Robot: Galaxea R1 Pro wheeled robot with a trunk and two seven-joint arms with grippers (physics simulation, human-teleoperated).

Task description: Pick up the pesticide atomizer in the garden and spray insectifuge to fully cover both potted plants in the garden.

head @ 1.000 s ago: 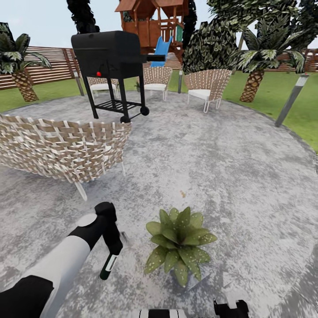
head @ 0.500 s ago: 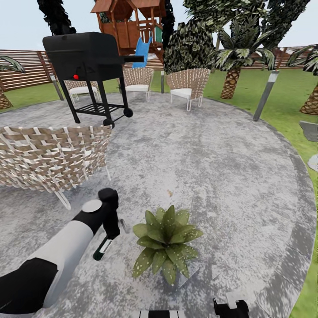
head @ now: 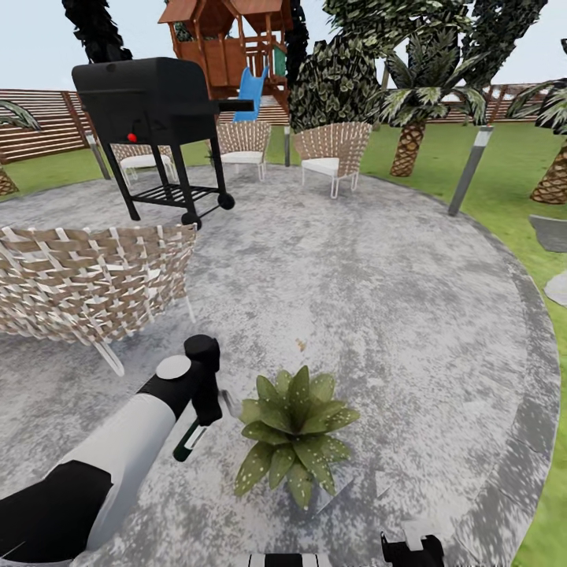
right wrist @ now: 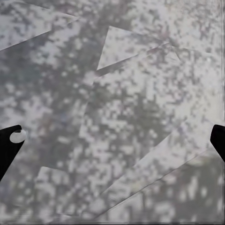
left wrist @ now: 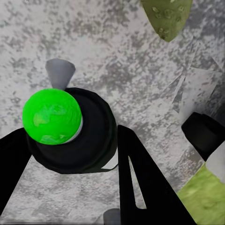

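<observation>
At the left, my left gripper (head: 206, 416) has its fingers (left wrist: 140, 183) closed around the pesticide atomizer (head: 191, 439), held just beside the potted plant (head: 293, 435) on the stone patio (head: 409, 315). I should aim the nozzle over the leaves and sweep evenly. My right gripper's (right wrist: 112, 136) fingers are spread wide, holding nothing.

Black wheeled grill (head: 157, 110) at far left, woven wicker chair (head: 87, 287) near left, three more wicker chairs (head: 332, 153) beyond, wooden playhouse (head: 228, 35) with blue slide (head: 250, 88), grey post lamp (head: 470, 169) on grass at right
</observation>
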